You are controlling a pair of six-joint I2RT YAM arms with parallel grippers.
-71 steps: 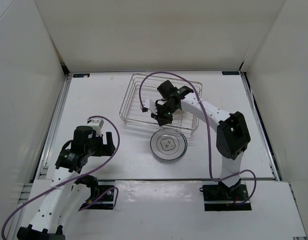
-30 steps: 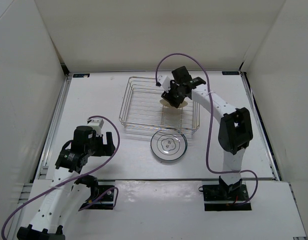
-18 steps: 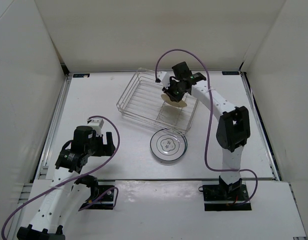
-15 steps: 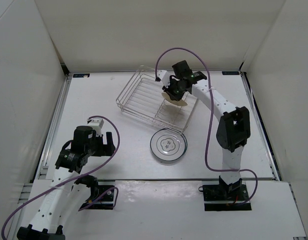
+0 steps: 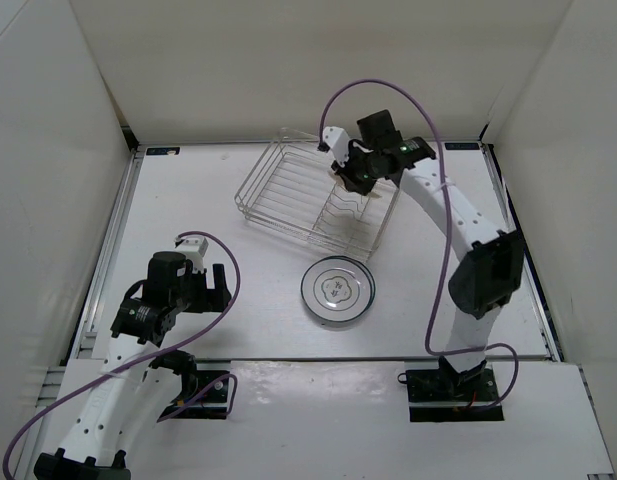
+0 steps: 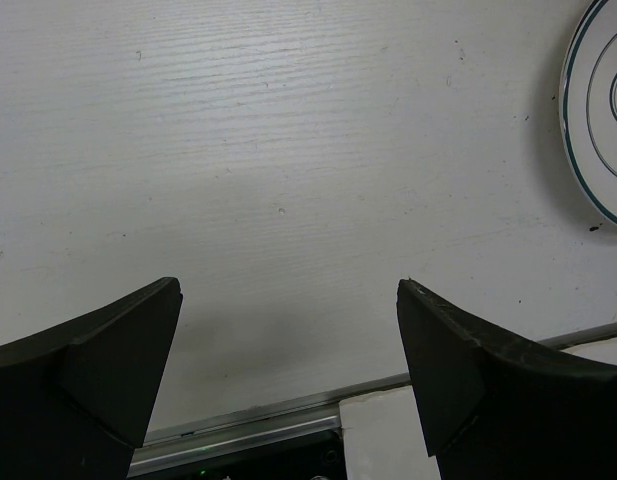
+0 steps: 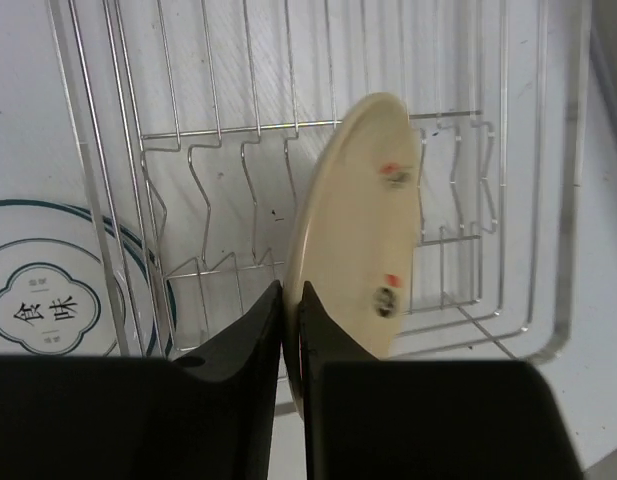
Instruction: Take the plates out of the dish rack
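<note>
My right gripper (image 5: 350,176) is shut on the rim of the tan-beige plate (image 7: 358,240) and holds it on edge, lifted above the dish rack (image 5: 278,205). In the right wrist view the fingers (image 7: 250,340) pinch the plate's lower left rim, with the rack's wavy dividers (image 7: 218,160) below. The silver wire rack sits skewed on the table and holds no other plates. A white plate with a ringed rim (image 5: 337,291) lies flat in front of the rack; I cannot tell whether another lies under it. It also shows in the right wrist view (image 7: 48,300). My left gripper (image 5: 214,287) is open and empty.
The white plate's edge (image 6: 598,110) shows at the right of the left wrist view, well away from the left fingers (image 6: 118,350). A metal rail (image 6: 268,425) runs along the table's near edge. White walls enclose the table on three sides.
My right gripper has lifted the tan plate up out of the rack and moved back and right. The rack has been turned askew. The left arm has not moved.
</note>
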